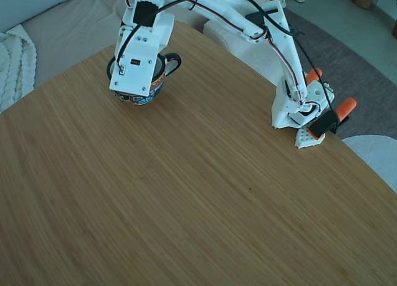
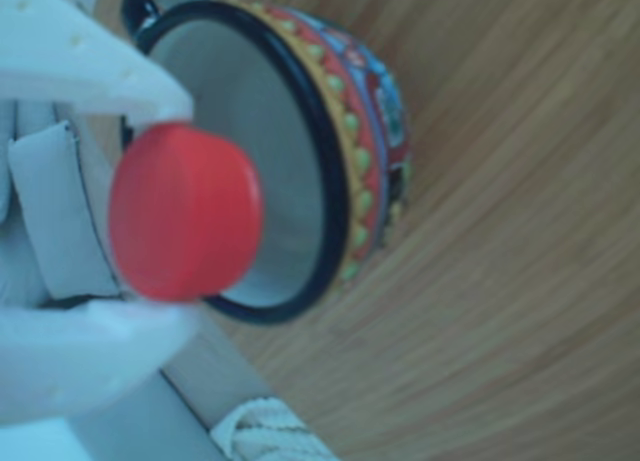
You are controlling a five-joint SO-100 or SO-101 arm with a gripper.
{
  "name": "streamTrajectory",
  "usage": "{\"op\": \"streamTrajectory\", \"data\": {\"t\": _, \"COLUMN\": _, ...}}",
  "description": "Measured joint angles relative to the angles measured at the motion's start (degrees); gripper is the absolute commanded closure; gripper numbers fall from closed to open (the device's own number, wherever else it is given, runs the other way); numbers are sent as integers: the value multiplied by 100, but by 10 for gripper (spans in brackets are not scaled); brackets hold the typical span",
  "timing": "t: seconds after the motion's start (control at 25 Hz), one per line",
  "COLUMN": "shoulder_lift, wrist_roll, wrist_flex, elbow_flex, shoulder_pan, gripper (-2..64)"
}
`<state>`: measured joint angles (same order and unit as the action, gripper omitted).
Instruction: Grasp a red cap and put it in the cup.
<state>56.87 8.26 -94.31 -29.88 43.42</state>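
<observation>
Red cap (image 2: 185, 213) sits clamped between the white jaws in the other view, one finger (image 2: 95, 66) above it and one below, held just over the mouth of the cup (image 2: 345, 161). In the fixed view the arm's white head covers most of the cup (image 1: 162, 81), which stands on the wooden tabletop (image 1: 186, 193) near its far edge, handle toward the right. The arm's base is fixed by orange clamps (image 1: 345, 106) at the right edge.

Round red cap (image 2: 185, 213) pinched edge-on between white fingers (image 2: 90, 76), poised over white-lined, black-rimmed cup (image 2: 335, 196) with patterned band, on wooden table.
</observation>
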Motion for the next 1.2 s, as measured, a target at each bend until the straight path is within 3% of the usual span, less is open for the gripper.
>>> {"op": "streamTrajectory", "data": {"t": 0.52, "shoulder_lift": 0, "wrist_roll": 141, "wrist_flex": 123, "elbow_flex": 0, "shoulder_pan": 721, "gripper": 557}}
{"op": "streamTrajectory", "data": {"t": 1.2, "shoulder_lift": -431, "wrist_roll": 229, "wrist_flex": 26, "elbow_flex": 0, "shoulder_pan": 176, "gripper": 557}}
